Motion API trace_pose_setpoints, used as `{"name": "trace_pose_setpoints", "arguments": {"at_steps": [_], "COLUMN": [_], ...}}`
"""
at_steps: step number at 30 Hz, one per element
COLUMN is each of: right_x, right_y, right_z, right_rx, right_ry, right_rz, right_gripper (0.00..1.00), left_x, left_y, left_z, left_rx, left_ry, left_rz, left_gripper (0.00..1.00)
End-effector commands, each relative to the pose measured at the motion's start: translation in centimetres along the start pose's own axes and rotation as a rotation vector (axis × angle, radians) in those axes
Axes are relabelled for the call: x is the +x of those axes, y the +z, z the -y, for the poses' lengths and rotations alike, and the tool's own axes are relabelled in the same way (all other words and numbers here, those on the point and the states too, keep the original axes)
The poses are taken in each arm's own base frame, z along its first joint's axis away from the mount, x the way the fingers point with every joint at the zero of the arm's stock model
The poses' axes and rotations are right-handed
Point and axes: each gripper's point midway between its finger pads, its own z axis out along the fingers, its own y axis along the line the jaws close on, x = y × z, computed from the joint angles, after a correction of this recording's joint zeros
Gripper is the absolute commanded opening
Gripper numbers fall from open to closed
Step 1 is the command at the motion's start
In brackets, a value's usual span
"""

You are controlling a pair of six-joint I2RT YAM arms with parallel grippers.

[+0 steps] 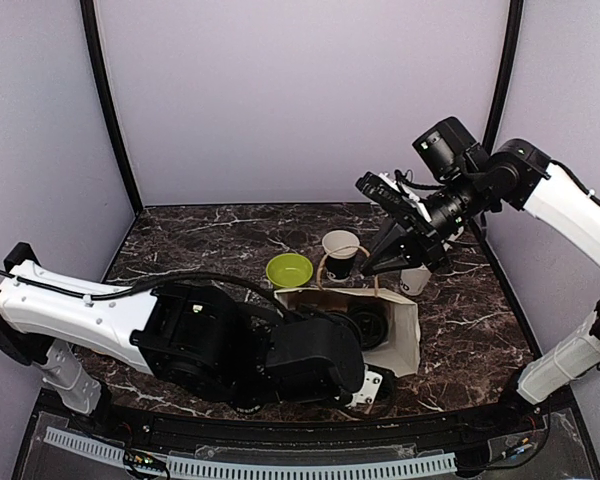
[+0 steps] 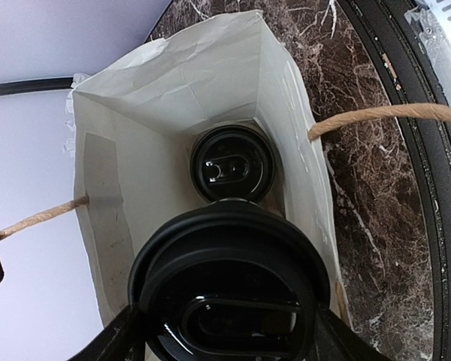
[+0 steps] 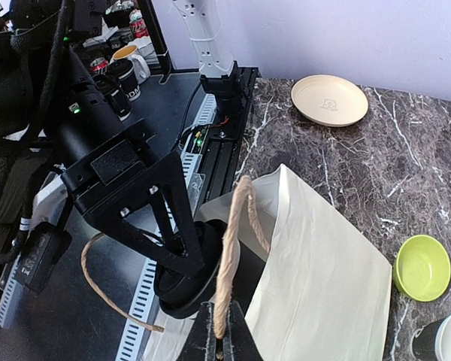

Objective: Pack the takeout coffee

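Table (image 1: 210,240): dark brown-black marble with thin white veining. Paper bag (image 2: 173,83): plain off-white, grey in the creases. Twine handle (image 3: 229,256): tan. Near lidded cup (image 2: 229,301) and far lidded cup (image 2: 231,164): both lids glossy black. Open cup (image 1: 340,252): black body, white rim and inside. Bowl (image 1: 289,270): lime green. Plate (image 3: 329,99): pale beige with a faint mark at its centre. Left arm (image 1: 70,310): white shell, black toward the wrist. Walls (image 1: 300,100): pale lavender-grey.
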Motion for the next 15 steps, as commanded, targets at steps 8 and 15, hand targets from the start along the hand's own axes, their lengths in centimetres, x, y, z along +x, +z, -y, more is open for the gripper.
{"name": "trace_pose_setpoints", "arguments": {"at_steps": [8, 15], "right_x": [0.1, -1.6], "right_y": [1.0, 0.6], "right_z": [-1.6, -2.4], "right_rx": [-0.066, -0.1], "right_ry": [-0.014, -0.038], "right_rz": [0.016, 0.062], "right_gripper": [0.0, 0.0], "left_x": [2.4, 4.1], "left_y": [1.8, 2.7], "left_z": [1.2, 2.2], "left_rx": [-0.039, -0.001], "left_ry": [0.13, 0.114], "left_rz": [-0.17, -0.236], "left_gripper": [0.49, 0.49]}}
